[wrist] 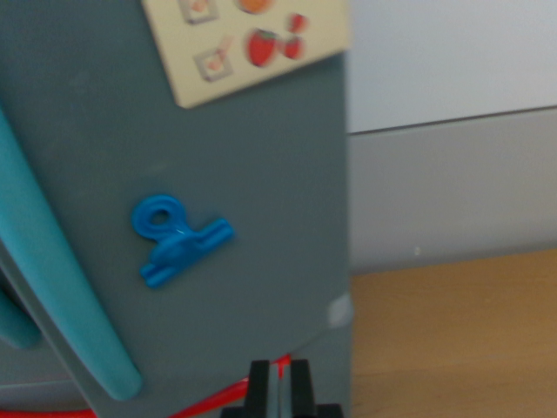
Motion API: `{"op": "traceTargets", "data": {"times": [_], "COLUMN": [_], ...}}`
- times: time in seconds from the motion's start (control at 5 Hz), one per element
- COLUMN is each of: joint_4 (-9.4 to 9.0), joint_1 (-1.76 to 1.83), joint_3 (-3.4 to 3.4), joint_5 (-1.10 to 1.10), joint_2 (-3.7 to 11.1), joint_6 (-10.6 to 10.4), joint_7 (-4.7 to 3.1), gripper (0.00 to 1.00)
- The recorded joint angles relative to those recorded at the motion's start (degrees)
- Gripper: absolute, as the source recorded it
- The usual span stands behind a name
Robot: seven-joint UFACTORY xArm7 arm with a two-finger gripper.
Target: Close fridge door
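At the bottom edge of the wrist view the gripper [278, 387] shows as two black fingers [258, 387] standing upright with only a thin gap between them — nearly closed, with nothing held. A red line, perhaps a cable [213, 399], curves just behind them. Right in front of the fingers rises the grey fridge door [261, 174], filling the wrist view's left and middle. On it sits a blue clip magnet [178, 239], and above that a cream card with fruit pictures [252, 39]. A teal handle [61, 296] runs slantwise down the door's left side. To the wrist view's right lie the wooden worktop [461, 340] and a pale wall [452, 131] — both blurred.
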Motion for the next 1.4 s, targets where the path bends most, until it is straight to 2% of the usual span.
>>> {"op": "traceTargets", "data": {"times": [0.2,0.4,0.6,0.8,1.0,1.2,1.4], "joint_4": [0.0,2.6,2.6,5.86,5.86,9.46,9.46], "joint_1": [0.0,0.0,0.0,0.0,0.0,0.0,0.0], "joint_3": [0.0,1.6,1.6,3.27,3.27,4.95,4.95], "joint_5": [0.0,0.0,0.0,0.0,0.0,0.0,0.0], "joint_2": [0.0,4.11,4.11,8.76,8.76,13.48,13.48], "joint_6": [0.0,0.0,0.0,-0.2,-0.2,-1.5,-1.5], "joint_7": [0.0,0.0,0.0,0.0,0.0,0.0,0.0], "gripper": [1.0,1.0,1.0,1.0,1.0,1.0,1.0]}}
